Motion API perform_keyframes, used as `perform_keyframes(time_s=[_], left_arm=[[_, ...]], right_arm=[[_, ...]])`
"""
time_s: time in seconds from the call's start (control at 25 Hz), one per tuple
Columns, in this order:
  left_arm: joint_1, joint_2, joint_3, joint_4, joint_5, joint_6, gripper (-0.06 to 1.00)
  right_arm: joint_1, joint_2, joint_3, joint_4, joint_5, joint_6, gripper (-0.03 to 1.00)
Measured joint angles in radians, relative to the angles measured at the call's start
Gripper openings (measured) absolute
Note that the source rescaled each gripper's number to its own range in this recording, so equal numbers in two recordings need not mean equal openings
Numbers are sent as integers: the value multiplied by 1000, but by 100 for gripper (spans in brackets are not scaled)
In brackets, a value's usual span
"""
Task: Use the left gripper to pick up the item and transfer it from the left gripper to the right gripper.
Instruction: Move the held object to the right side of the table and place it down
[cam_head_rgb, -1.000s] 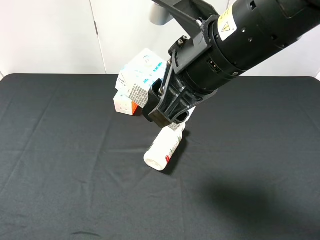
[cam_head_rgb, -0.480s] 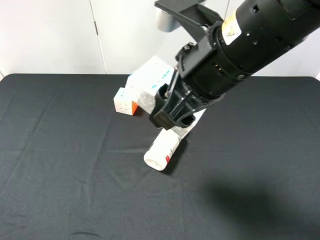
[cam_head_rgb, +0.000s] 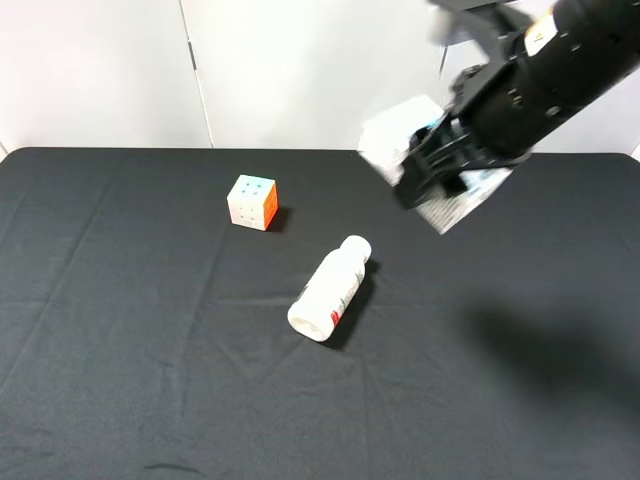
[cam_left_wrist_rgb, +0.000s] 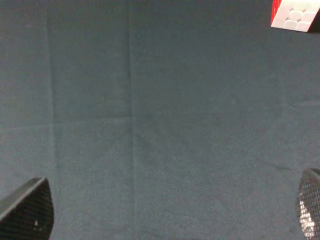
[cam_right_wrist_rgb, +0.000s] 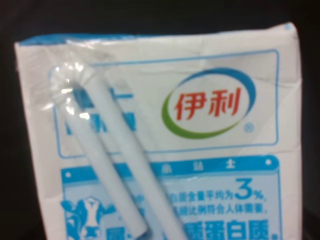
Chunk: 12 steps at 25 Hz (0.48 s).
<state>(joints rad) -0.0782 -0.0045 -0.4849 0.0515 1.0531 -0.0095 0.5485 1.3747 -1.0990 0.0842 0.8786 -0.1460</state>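
Aloft, carton (cam_head_rgb: 392, 142) in right pincer (cam_head_rgb: 428, 178).

R pincer (cam_head_rgb: 430, 180) aloft, clamped, L pincer (cam_left_wrist_rgb: 165, 214) spread

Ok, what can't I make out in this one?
Exterior high view: white blue-printed carton and black right gripper are motion-blurred; print unreadable.
Right wrist view: carton fills the frame, gripper fingers unseen.
Left wrist view: multicoloured puzzle cube cut off at the edge.
Exterior high view: left gripper out of frame.

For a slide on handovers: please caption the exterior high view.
Right end effector holds the white-and-blue carton above the black table; puzzle cube and white bottle rest on it.
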Motion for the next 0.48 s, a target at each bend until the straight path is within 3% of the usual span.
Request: perform_keyframes(time_s=[0.24,0.48], left_arm=[[0,0,0,0,0,0,100],[0,0,0,0,-1,0,100]], right_arm=[[-213,6,0,-1,-22,-36,0],[-319,86,5,3,-57,-38,0]])
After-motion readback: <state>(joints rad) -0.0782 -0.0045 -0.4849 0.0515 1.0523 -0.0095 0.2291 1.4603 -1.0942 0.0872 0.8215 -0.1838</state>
